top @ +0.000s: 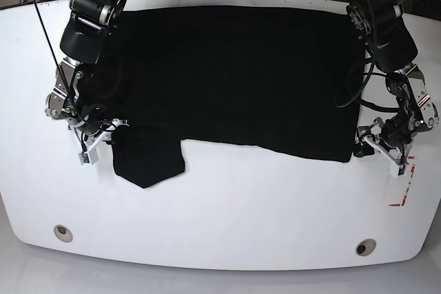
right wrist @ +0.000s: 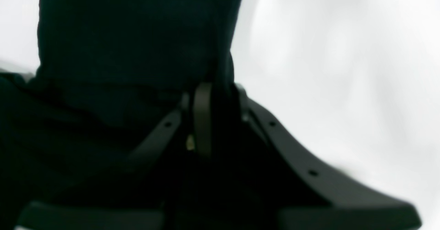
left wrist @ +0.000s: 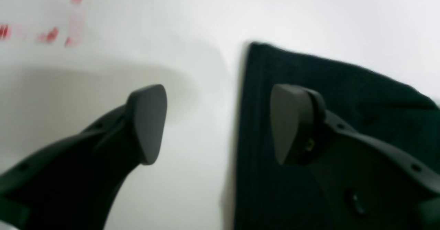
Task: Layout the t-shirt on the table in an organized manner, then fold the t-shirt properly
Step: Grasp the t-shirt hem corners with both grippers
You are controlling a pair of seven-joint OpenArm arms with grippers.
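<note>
**Shirt spread flat, one corner pinched**

The t-shirt [top: 234,77] lay spread on the white worktop [top: 227,211] (print not visible). The left gripper [left wrist: 218,123] stood wide open, holding nothing, at the hem corner. The right gripper [right wrist: 215,120] was closed on fabric near the sleeve.

Bright, even overhead light is washing the glossy white surface [top: 227,197] — glare is bleaching its far edge. Both wrist views are blurring; the black t-shirt [top: 234,74] is showing no detail, and a soft shadow is spreading under the left gripper [left wrist: 218,123].
</note>
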